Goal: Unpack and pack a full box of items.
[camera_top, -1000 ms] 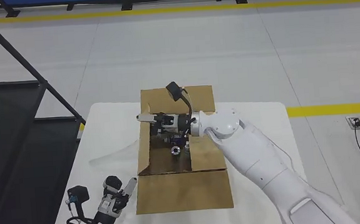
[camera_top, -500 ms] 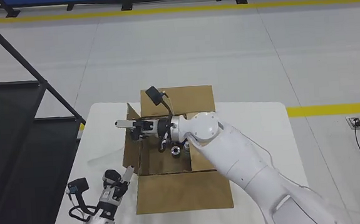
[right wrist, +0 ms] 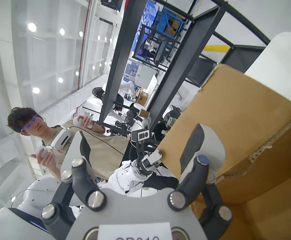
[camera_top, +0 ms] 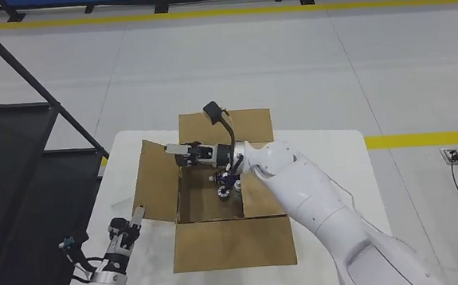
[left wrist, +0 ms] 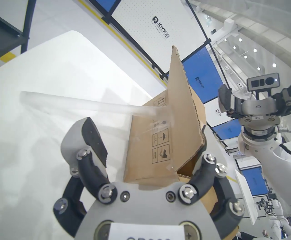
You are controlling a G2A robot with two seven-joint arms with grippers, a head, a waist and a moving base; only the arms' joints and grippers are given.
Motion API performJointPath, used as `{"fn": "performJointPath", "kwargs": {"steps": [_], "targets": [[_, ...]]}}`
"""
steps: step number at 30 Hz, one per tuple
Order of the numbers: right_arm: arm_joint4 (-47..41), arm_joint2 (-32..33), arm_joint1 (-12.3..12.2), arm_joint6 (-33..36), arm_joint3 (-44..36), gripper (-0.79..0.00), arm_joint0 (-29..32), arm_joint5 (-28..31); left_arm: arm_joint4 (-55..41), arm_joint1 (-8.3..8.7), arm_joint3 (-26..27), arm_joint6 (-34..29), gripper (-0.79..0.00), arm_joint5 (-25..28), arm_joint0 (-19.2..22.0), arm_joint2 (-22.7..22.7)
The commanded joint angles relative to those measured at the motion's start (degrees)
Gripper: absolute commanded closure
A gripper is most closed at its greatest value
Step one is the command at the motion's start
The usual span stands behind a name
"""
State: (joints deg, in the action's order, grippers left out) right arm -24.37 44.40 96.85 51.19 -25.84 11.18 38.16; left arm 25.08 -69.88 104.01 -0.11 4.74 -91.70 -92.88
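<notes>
The cardboard box (camera_top: 230, 244) stands open in the middle of the white table (camera_top: 327, 175). Its left flap (camera_top: 158, 179) leans outward over the table, and the same flap (left wrist: 181, 106) rises in front of my left gripper. Small items (camera_top: 226, 190) lie inside the box. My right gripper (camera_top: 180, 151) hovers over the box's left wall, open, and in its wrist view the flap shows beside one finger (right wrist: 195, 143). My left gripper (camera_top: 136, 219) is open above the table just left of the box, with nothing held.
A strip of clear tape (left wrist: 91, 105) trails from the left flap across the table. A black metal rack (camera_top: 24, 181) stands off the table's left side. The front flap lies flat toward the near edge, the far flap (camera_top: 244, 125) toward the back.
The left flap has swung from lying over the box to leaning outward. My right gripper pushed left, then drew back over the box wall. My left gripper shifted left, away from the box.
</notes>
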Motion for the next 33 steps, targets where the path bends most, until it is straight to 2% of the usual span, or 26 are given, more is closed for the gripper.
{"fn": "performJointPath", "kwargs": {"steps": [1,10,21,27,33], "targets": [[-0.1,1.2,-0.7,0.0,0.0,-0.785,0.3,0.8,0.1,0.01,-1.1,-0.3,-0.785,-0.4,0.4,-0.3],[1.1,6.0,-3.9,0.0,-4.0,-0.785,3.1,1.3,0.6,-0.21,-4.9,-0.6,-0.785,-3.0,2.4,-0.1],[4.1,10.3,-6.9,0.2,-11.4,-0.785,7.3,-1.6,1.8,-0.49,-9.3,-0.9,-0.785,-5.4,5.0,0.7],[5.1,12.0,-7.9,0.3,-14.3,-0.785,9.0,-2.9,3.1,-0.57,-6.8,0.1,-0.785,-5.5,4.3,0.5],[5.9,13.8,-8.9,0.4,-17.2,-0.785,10.8,-3.5,6.7,-0.69,-0.1,4.5,-0.785,-5.1,1.6,0.0]]}}
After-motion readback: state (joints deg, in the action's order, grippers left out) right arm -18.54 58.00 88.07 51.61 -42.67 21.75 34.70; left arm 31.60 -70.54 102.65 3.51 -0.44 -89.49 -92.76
